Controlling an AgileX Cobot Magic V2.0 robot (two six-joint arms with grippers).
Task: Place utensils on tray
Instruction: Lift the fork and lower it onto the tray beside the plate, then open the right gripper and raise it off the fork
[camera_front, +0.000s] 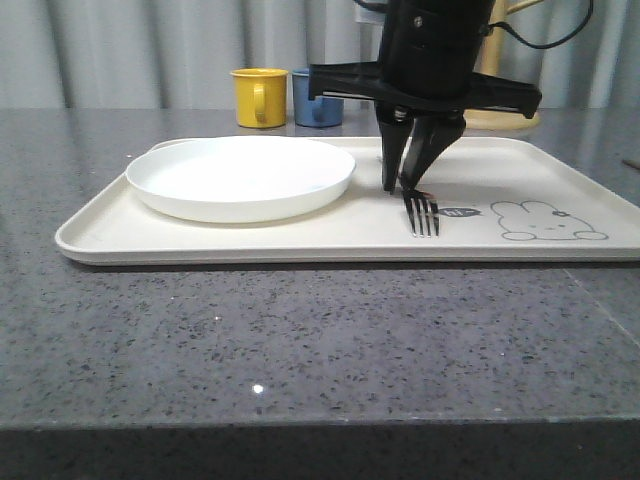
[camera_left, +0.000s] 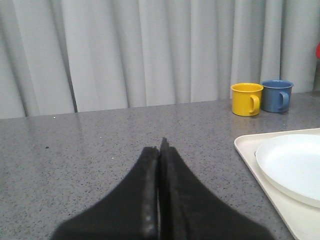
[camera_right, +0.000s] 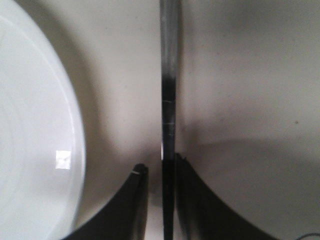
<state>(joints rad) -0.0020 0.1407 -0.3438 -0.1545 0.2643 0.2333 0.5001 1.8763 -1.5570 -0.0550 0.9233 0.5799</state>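
Front view: the tray (camera_front: 300, 240) lies on the table (camera_front: 300, 350) and carries the plate (camera_front: 240, 177) on its left half. The fork (camera_front: 424, 212) lies on the tray just right of the plate, tines toward the camera, near the rabbit drawing (camera_front: 548, 221). The right gripper (camera_front: 412, 165) stands over the fork handle with its fingertips down at the tray surface. Two mugs (camera_front: 285, 97) stand behind the tray. Judged from this, plate and fork are placed; chopsticks and spoon are not visible on the tray and appear to remain. Left wrist view: the left gripper (camera_left: 160, 150) has its fingers pressed together with nothing between them, and hovers over bare table well to the left of the tray (camera_left: 265, 185); the plate (camera_left: 292, 167) lies on the tray's near end. Right wrist view: the right gripper (camera_right: 160, 172) has its fingers slightly apart, one on each side of the fork handle (camera_right: 168, 100). A narrow gap shows at the left finger; the right finger lies against or just beside the handle. Whether a grip is still applied cannot be told. The plate (camera_right: 35, 125) lies beside the handle, apart from it.
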